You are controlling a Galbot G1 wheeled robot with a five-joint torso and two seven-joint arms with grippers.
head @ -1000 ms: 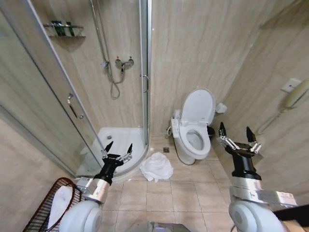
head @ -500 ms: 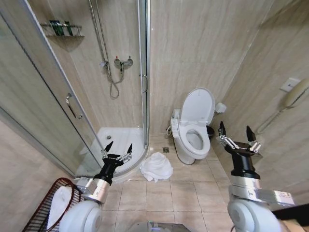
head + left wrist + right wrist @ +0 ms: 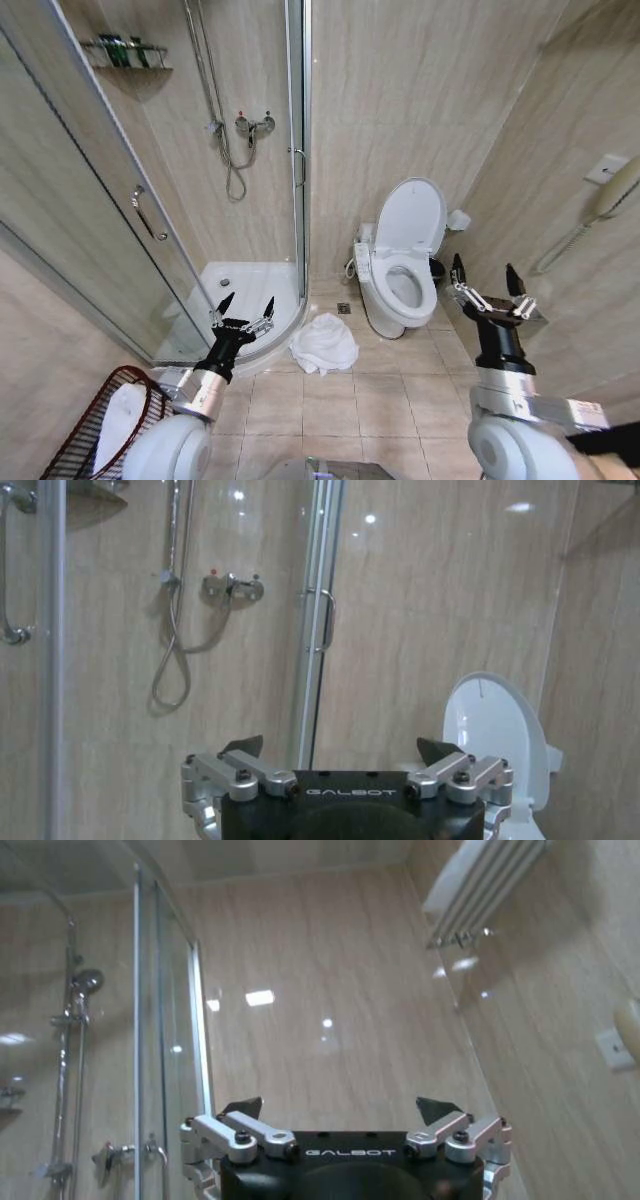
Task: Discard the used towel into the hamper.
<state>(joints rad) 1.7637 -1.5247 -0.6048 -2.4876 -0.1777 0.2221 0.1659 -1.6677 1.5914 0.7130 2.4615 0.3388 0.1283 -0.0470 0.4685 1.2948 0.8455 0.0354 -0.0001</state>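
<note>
Wire hamper (image 3: pixel 95 425); soft cloth towel (image 3: pixel 324 346); glossy tile wall (image 3: pixel 400 90).

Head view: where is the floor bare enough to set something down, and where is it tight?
Bare tiles lie between the towel and the robot's base, and right of the toilet. It is tight between towel, toilet and shower tray; the hamper already holds white cloth.

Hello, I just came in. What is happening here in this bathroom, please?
A wheeled robot stands in a bathroom, facing the shower and the toilet. A crumpled white towel lies on the tiled floor between them, and nothing touches it yet. The left tool and the right tool are both raised in front of the robot, open and holding nothing. The hamper, a dark red wire basket with something white already inside, stands low at the robot's left.
</note>
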